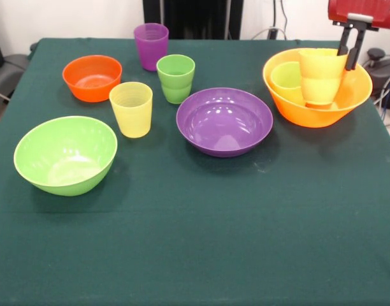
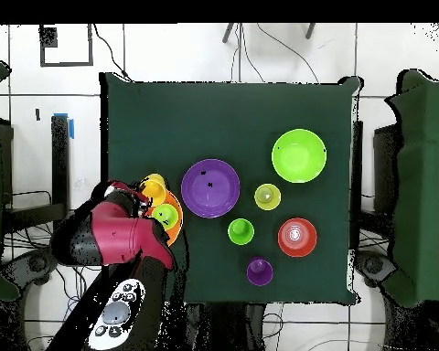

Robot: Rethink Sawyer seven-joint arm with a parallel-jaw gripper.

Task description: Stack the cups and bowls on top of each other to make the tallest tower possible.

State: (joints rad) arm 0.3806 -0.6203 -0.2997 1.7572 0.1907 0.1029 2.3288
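Observation:
The largest yellow-orange bowl [image 1: 316, 105] [image 2: 174, 228] stands at the right of the front view. Inside it is a lime green cup [image 1: 286, 81] [image 2: 165, 216], and held up over the bowl is an upright yellow-orange cup [image 1: 322, 76] [image 2: 153, 190]. My gripper [image 1: 347, 60] is shut at that cup's right rim, with one finger [image 1: 342, 43] over the rim and the other just outside. On the cloth stand a purple bowl [image 1: 224, 121] [image 2: 210, 187], a lime green bowl [image 1: 65, 154] [image 2: 299, 155], an orange bowl [image 1: 92, 76] [image 2: 297, 236], a pale yellow cup [image 1: 131, 108] [image 2: 267, 196], a green cup [image 1: 176, 78] [image 2: 240, 230] and a purple cup [image 1: 151, 46] [image 2: 259, 271].
The dark green tablecloth [image 1: 201, 242] covers the whole table. The yellow-orange bowl sits close to the table's edge in both views. My red arm [image 2: 123, 233] covers part of that bowl from above. Cables and a black object [image 1: 376, 60] lie beyond the edge.

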